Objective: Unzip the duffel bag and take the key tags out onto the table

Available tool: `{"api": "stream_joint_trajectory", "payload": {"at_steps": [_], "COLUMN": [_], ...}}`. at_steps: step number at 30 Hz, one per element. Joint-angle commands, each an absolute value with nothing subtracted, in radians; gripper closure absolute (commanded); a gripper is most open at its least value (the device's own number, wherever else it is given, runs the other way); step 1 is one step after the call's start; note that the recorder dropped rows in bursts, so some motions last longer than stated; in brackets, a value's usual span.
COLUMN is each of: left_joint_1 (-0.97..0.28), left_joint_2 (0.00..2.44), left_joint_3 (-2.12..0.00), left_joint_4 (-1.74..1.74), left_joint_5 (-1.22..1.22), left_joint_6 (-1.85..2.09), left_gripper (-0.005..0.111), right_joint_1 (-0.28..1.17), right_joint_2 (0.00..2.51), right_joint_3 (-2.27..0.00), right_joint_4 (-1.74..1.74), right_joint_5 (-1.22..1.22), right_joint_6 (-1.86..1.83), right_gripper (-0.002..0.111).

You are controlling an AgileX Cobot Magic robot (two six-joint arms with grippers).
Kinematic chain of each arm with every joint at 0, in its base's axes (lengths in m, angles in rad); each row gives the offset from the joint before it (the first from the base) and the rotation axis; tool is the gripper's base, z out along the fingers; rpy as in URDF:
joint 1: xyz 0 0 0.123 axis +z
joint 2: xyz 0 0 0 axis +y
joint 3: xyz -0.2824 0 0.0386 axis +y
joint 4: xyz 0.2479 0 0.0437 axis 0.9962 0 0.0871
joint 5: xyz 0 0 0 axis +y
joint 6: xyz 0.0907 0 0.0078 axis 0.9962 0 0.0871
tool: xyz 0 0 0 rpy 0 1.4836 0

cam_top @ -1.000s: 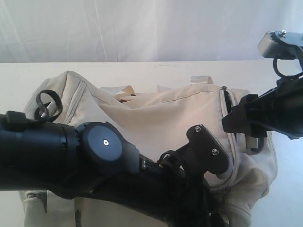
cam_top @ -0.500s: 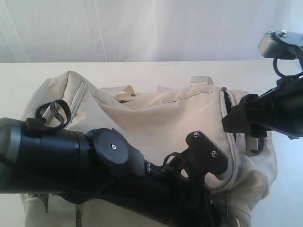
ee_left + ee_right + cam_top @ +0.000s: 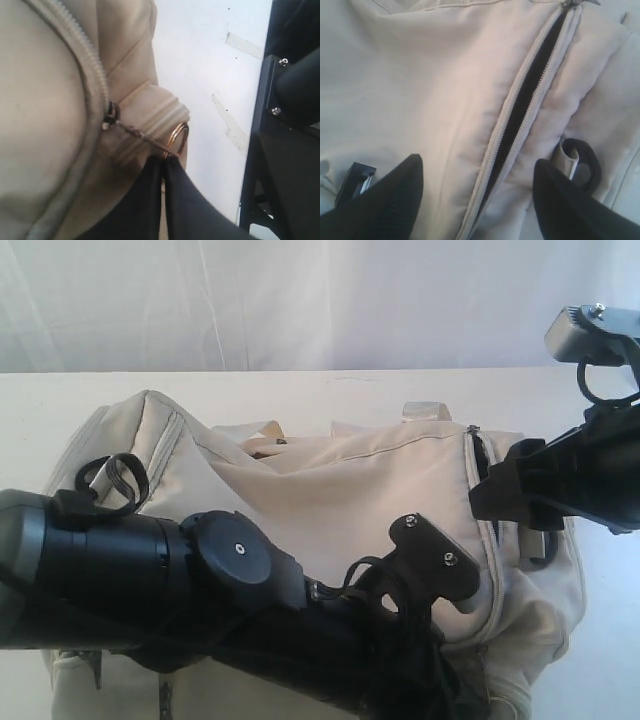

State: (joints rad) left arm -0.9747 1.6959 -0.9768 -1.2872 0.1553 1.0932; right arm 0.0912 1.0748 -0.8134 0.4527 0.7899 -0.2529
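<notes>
You're in the unzipping step — left claw [image 3: 162, 161] clenched on the zipper pull [image 3: 176, 141], duffel bag [image 3: 330, 480] lying on the table [image 3: 300, 390], right claw [image 3: 477, 190] released above the gaping zipper [image 3: 522, 102]. No key tags visible; next, finish the pull and reach inside.

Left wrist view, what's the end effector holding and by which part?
The left end effector pinches the duffel bag's zipper pull by the gold ring on its chain.
</notes>
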Motion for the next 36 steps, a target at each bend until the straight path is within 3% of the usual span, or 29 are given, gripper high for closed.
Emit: {"api": "stream_joint_trajectory", "payload": {"at_steps": [1, 9, 15, 30, 34, 36], "left_joint_1": [-0.979, -0.979, -0.979, -0.977, -0.977, -0.977], "left_joint_2": [1.641, 1.593, 1.593, 1.503, 1.503, 1.503], "left_joint_3": [-0.98, -0.976, -0.979, -0.979, -0.979, -0.979], "left_joint_4": [-1.288, -1.188, -0.729, -0.639, -0.565, -0.546], "left_joint_5": [0.191, 0.273, 0.375, 0.37, 0.377, 0.387], "left_joint_6": [1.096, 1.031, 0.6, 0.561, 0.492, 0.49], "left_gripper": [0.107, 0.107, 0.107, 0.107, 0.107, 0.107], "right_joint_1": [0.093, 0.093, 0.093, 0.141, 0.159, 0.16], "right_joint_2": [1.074, 1.074, 1.074, 1.189, 1.228, 1.241], "right_joint_3": [-0.815, -0.815, -0.811, -0.755, -0.755, -0.755], "right_joint_4": [0.448, 0.448, 0.483, 0.619, 0.623, 0.623], "right_joint_5": [0.78, 0.78, 0.804, 0.844, 0.848, 0.848], "right_joint_6": [-0.265, -0.265, -0.301, -0.414, -0.414, -0.414], "right_gripper": [0.049, 0.049, 0.049, 0.049, 0.058, 0.07]}}
